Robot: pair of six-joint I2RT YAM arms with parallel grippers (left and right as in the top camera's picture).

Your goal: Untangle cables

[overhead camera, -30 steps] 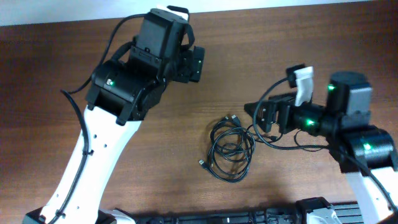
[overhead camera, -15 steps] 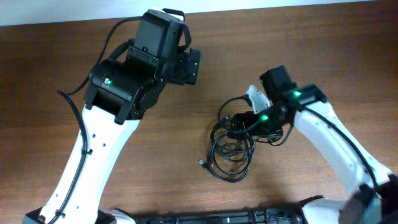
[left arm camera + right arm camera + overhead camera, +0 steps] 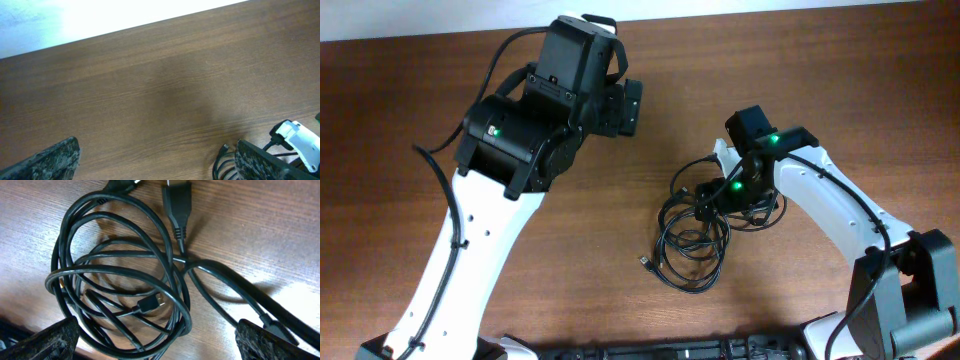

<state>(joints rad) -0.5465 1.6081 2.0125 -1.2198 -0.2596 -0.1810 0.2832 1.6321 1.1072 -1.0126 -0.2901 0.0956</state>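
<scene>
A tangle of black cables (image 3: 692, 240) lies coiled on the brown wooden table, with plug ends sticking out at its top and lower left. In the right wrist view the coils (image 3: 120, 280) fill the frame, with a flat plug (image 3: 177, 202) at the top. My right gripper (image 3: 712, 205) is open and hovers just over the right side of the tangle; its fingertips (image 3: 157, 340) straddle the lower coils. My left gripper (image 3: 630, 105) is open and empty, held high at the back left, far from the cables, whose edge (image 3: 225, 160) shows by its right finger.
The right arm's own black lead (image 3: 765, 215) loops beside the tangle on the right. A pale wall edge (image 3: 100, 20) runs along the table's far side. A dark strip (image 3: 720, 350) lines the table's front edge.
My right arm has swung left from the table's right side and come down over the right side of the cable tangle. The left arm has barely moved.
</scene>
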